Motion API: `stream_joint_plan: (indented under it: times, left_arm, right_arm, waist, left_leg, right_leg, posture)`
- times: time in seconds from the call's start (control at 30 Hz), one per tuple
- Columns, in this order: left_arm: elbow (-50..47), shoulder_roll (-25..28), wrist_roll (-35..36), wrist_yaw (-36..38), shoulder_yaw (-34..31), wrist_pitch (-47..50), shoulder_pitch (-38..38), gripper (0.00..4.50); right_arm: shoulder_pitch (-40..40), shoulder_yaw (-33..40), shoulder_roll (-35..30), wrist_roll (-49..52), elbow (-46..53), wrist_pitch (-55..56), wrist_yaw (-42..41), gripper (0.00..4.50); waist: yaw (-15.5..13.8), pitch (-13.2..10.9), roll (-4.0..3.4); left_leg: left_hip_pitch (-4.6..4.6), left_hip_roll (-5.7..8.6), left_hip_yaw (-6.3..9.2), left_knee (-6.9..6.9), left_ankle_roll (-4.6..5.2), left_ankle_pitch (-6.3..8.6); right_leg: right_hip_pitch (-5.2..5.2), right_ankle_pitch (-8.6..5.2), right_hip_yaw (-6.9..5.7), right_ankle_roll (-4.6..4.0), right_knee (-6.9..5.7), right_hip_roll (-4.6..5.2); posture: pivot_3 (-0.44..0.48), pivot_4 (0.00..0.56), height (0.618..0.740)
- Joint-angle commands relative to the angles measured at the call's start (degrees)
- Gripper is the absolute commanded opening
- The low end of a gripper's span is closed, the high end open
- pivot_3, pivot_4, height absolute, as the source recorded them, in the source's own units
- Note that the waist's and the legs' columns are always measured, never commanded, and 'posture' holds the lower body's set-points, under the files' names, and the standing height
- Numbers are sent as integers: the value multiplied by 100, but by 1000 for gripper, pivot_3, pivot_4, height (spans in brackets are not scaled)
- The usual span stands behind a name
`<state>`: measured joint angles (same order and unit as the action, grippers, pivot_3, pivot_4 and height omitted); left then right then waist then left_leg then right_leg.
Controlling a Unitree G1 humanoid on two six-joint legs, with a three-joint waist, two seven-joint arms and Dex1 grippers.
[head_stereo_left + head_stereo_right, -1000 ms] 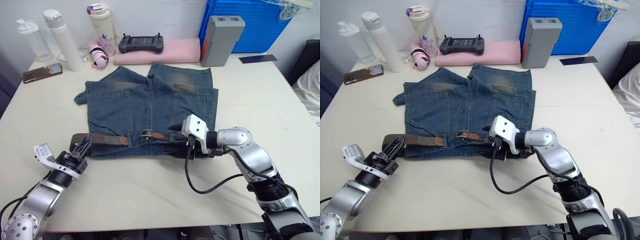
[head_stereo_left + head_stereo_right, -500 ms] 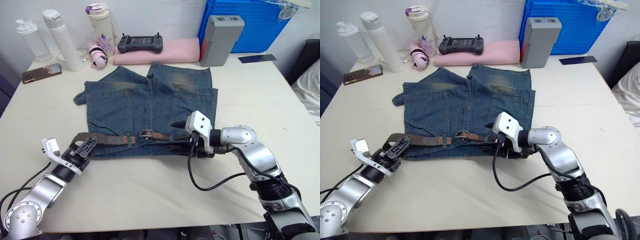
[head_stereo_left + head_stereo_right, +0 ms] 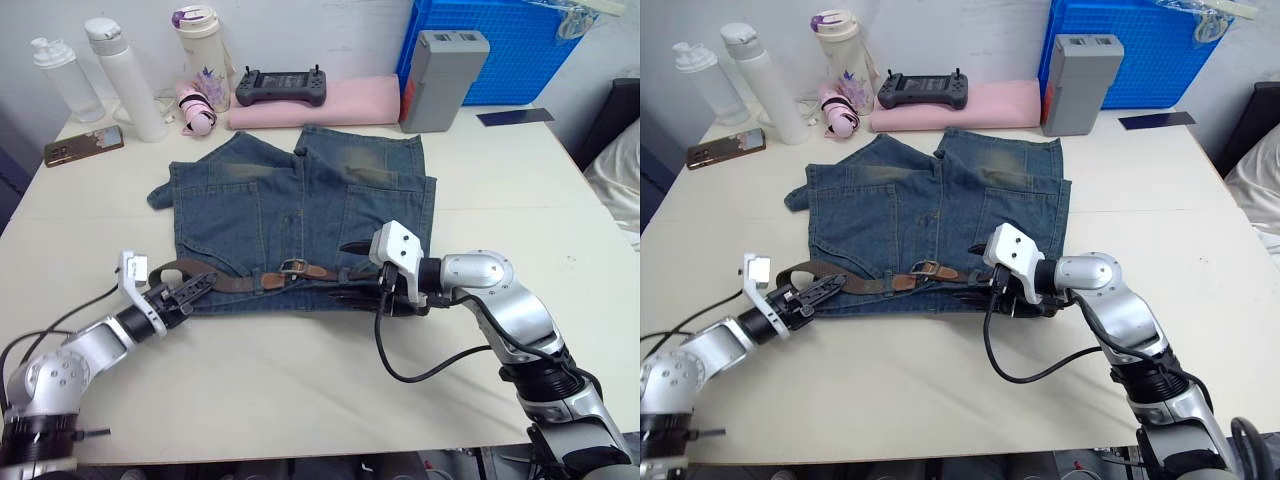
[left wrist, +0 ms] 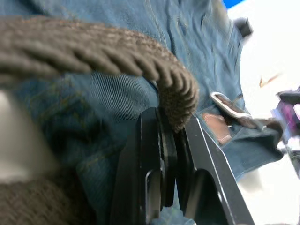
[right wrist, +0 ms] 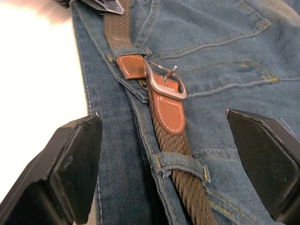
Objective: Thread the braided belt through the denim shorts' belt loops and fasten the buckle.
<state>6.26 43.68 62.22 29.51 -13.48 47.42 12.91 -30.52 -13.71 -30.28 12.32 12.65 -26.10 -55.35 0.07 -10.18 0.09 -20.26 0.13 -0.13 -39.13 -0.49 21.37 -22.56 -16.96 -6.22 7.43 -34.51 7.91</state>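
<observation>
The left gripper (image 3: 196, 288) clamps the braided belt (image 4: 117, 54) where it arches at the waistband's left end; the right gripper (image 3: 347, 272) stands spread over the belt to the right of the buckle (image 5: 165, 86) on the denim shorts (image 3: 300, 215). Feeding should run flat along the waistband; bare table (image 3: 300, 380) in front gives clearance, bottles (image 3: 125, 75) stand well apart.

Silver-grey metal arms with rounded joint housings, black ribbed wrist sections, a white camera block on each wrist, black cables looping from right wrist and left forearm, and two black fingers on each gripper.
</observation>
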Motion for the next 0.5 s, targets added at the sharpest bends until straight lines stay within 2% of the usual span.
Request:
stream_joint_plan:
  times: [0.03, 0.27, 0.5]
  left_arm:
    - [182, 178, -826, 874, 483, -204, 320, 0]
    - [519, -148, -1832, 1764, 1002, -652, 828, 0]
    - [755, -578, -2367, 2044, 1104, -773, 1220, 0]
  right_arm:
    - [-40, -80, 17, -93, 113, 342, -10, 4448]
    - [-53, -384, 51, -610, -5, 1308, 62, 4448]
    - [-269, -892, 186, -2128, -605, 3448, 895, 4448]
  waist:
    - [5, 0, -1]
    - [-41, 0, -1]
    - [-82, 0, -1]
  left_leg:
    - [1, 0, -1, 0, 0, 0]
    - [-1, 1, -2, -2, 0, 0]
    - [0, 2, -2, -8, 1, 0]
  right_leg:
    - [0, 0, -1, 0, 0, 0]
    - [1, 1, -2, 2, 0, 3]
    - [1, 2, -1, 3, -7, 5]
  posture:
    - [0, 150, 739]
    - [0, 150, 739]
    - [0, 150, 739]
